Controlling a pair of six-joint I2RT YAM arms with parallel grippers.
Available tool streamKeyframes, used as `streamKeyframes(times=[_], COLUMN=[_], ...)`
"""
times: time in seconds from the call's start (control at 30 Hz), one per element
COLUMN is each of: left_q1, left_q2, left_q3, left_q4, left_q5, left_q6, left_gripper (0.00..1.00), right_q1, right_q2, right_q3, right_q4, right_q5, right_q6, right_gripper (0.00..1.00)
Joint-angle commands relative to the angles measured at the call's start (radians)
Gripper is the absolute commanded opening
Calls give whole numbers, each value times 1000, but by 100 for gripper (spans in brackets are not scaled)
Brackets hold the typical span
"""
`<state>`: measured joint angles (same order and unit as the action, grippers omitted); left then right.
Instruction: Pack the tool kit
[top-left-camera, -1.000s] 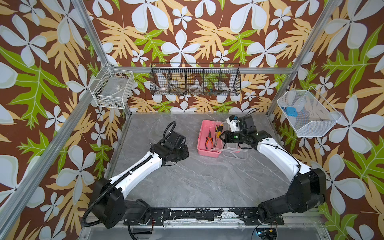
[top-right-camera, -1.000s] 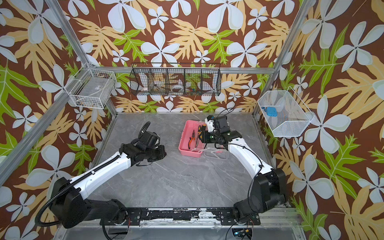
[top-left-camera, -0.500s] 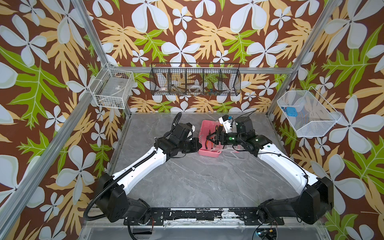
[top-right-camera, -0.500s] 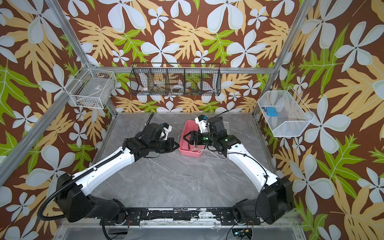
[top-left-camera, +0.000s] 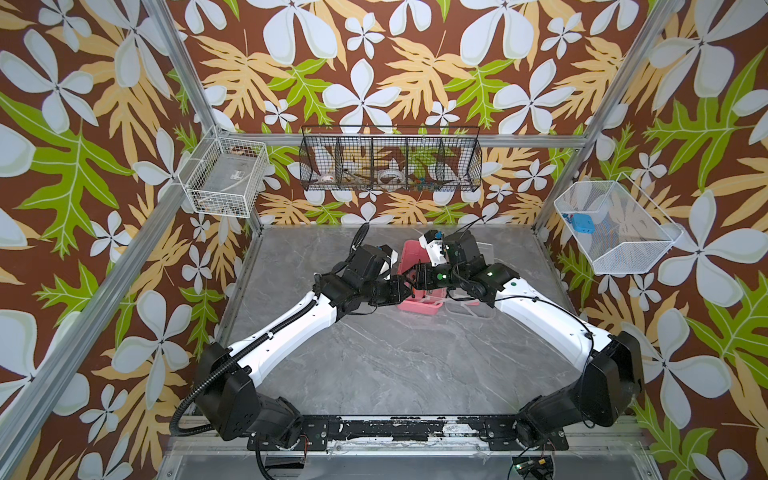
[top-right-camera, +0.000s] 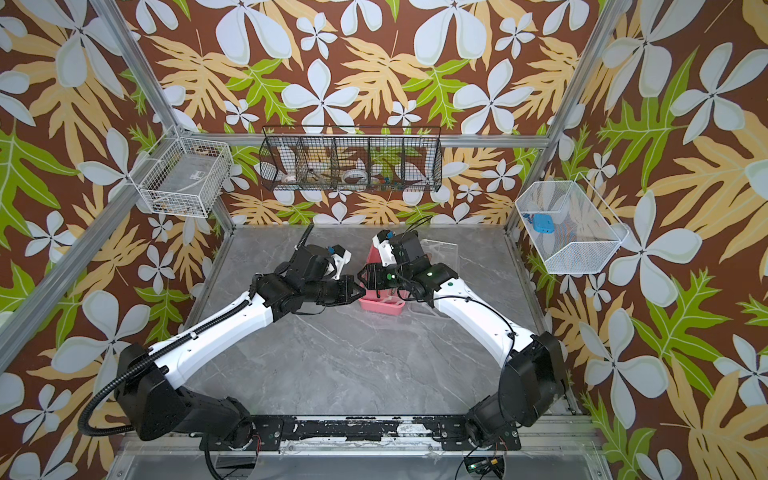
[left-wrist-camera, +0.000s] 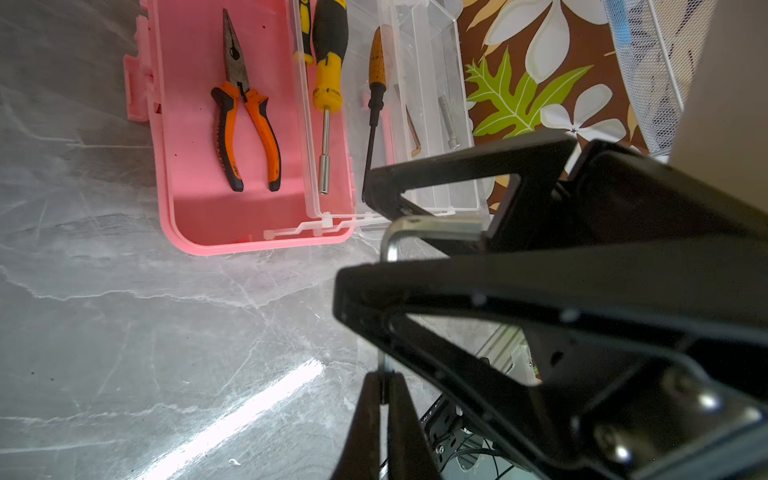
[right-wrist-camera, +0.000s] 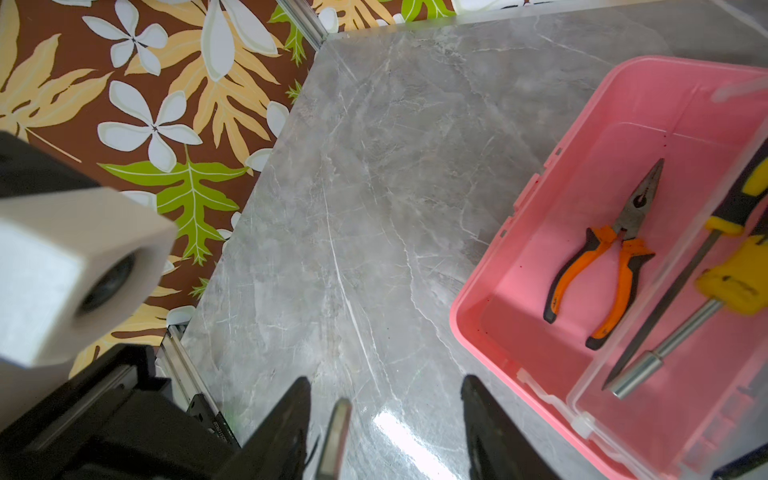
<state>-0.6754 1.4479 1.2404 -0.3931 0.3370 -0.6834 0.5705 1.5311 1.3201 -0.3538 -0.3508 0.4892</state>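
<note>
Left wrist view shows left jaws clamped on a bent hex key (left-wrist-camera: 436, 228). Right wrist view shows right jaws apart around it, beside the case (right-wrist-camera: 648, 104).

left fingers (left-wrist-camera: 368, 419): moved beside case (left-wrist-camera: 195, 199) | right fingers (right-wrist-camera: 482, 415): swung to them

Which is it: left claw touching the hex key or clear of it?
Touching. The left wrist view shows the left claw shut on the hex key, a finger on each side of its shaft.
</note>
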Motion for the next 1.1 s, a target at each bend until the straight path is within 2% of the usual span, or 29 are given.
streamKeyframes(times=[0.0,0.3,0.4,0.57,0.63,0.67,0.73,0.87,0.93,1.0,1.07], left_q1=[-1,-3,-3,-3,-3,-3,-3,-3,-3,-3,-1], left_q2=[6,28,34,38,37,36,31,-8,-40,-68,-98], left_q3=[10,29,37,41,36,32,20,-17,-32,-43,-59], left_q4=[25,16,15,17,27,32,45,92,109,110,108], left_q5=[8,9,9,7,12,14,22,31,18,-2,-26], left_q6=[-1,5,3,-2,-8,-11,-16,-31,-32,-28,-21], left_gripper=[0,0,0,0,3,9,33,71,90,96,98], right_q1=[5,8,9,9,9,9,8,-25,-74,-128,-177], right_q2=[11,36,34,27,28,29,34,44,44,34,26], right_q3=[13,9,3,-1,7,13,30,68,73,73,74], right_q4=[2,21,23,18,7,0,-20,-67,-85,-103,-131], right_q5=[24,-7,-8,11,29,40,68,108,104,114,150], right_q6=[-9,14,17,16,8,2,-17,-55,-65,-83,-110], right_gripper=[47,26,14,1,0,0,0,0,0,0,0])
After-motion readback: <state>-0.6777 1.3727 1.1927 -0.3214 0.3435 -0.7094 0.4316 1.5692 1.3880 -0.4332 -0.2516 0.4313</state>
